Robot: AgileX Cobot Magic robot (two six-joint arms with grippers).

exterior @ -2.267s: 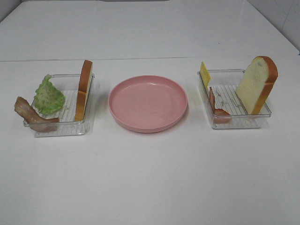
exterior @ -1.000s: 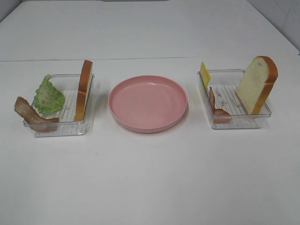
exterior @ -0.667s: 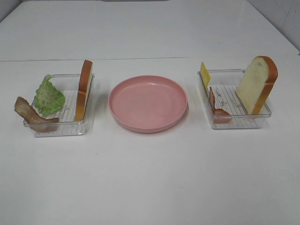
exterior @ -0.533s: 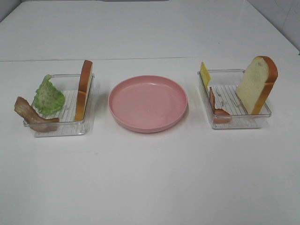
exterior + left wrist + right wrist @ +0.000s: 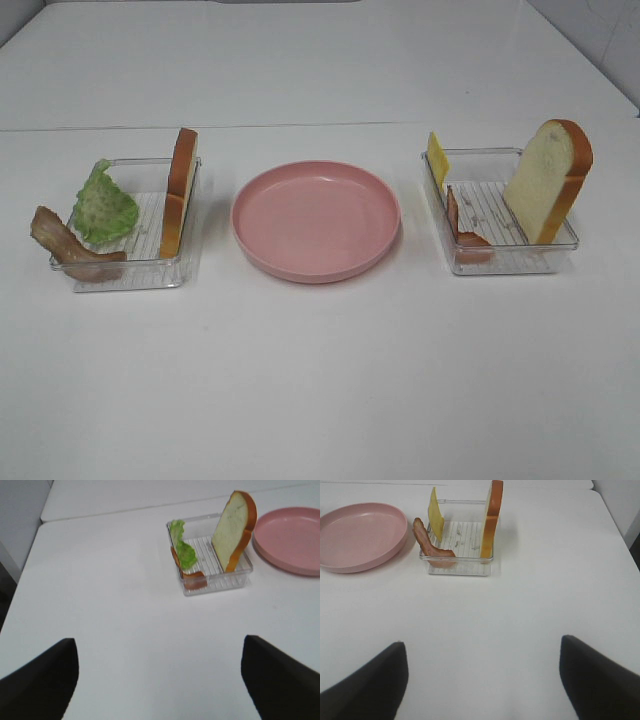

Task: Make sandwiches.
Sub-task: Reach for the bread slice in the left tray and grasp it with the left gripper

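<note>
- Left claw (image 5: 160,680): fingers spread wide, nothing between them, hanging over bare worktop (image 5: 320,390). Not in the high view.
- Right claw (image 5: 482,680): same, spread wide and empty, over bare worktop.
- No sandwich yet; the parts sit in two trays ahead of the claws, well apart from them.
- Left tray (image 5: 120,278): ahead and to the right of the left claw. Left bacon (image 5: 68,250) hangs over its outer near corner, with the lettuce (image 5: 103,208) behind it.
- Left bread (image 5: 180,190): on edge against the tray wall next to the plate, long axis running away from the robot.
- Right tray (image 5: 505,262): ahead of the right claw. Right bacon (image 5: 462,230) and cheese (image 5: 437,158) are along the plate-side wall.
- Right bread (image 5: 548,180): upright, leaning at the outer far side.
- Plate (image 5: 315,215): between the trays, bare.
- Judgement: bread goes first, and each arm is nearer to its own tray. The slices stand up, so the claw likely comes from above, across the thin faces.
</note>
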